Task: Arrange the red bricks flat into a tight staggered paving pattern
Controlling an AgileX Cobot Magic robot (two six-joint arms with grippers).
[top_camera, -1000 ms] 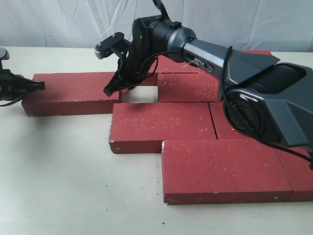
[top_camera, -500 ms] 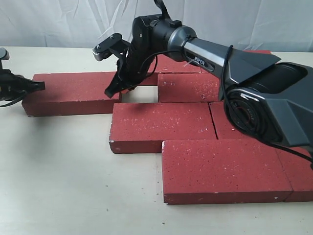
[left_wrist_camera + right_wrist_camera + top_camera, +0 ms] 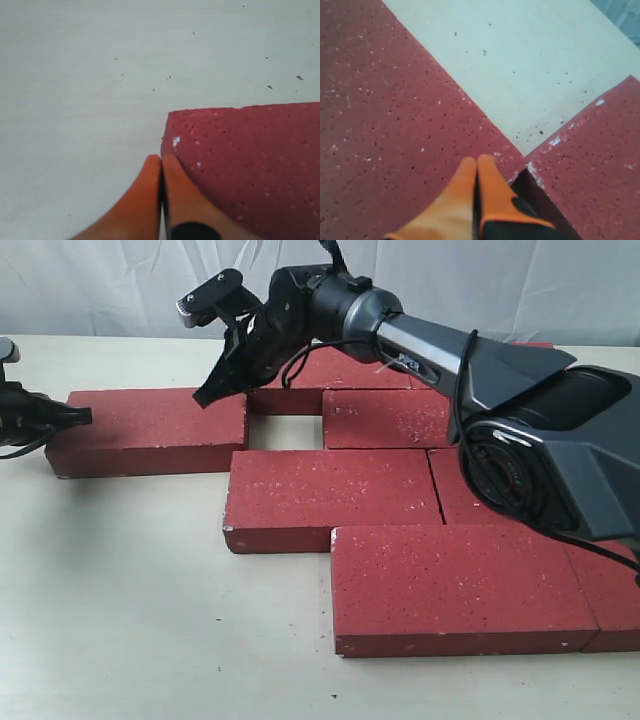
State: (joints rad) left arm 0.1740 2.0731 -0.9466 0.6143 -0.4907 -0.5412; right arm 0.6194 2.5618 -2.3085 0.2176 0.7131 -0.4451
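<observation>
Red bricks (image 3: 330, 495) lie flat in staggered rows on the table (image 3: 120, 620), with one gap (image 3: 285, 430) in the far rows. The right arm (image 3: 430, 345) crosses the far bricks. The right gripper (image 3: 207, 396), fingers together, hovers over the far-left brick (image 3: 150, 425). The left gripper (image 3: 78, 417), fingers together, is just beside that brick's left end.

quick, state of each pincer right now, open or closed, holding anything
left pincer: closed, holding nothing, tips beside the corner of a red brick.
right pincer: closed, holding nothing.
</observation>
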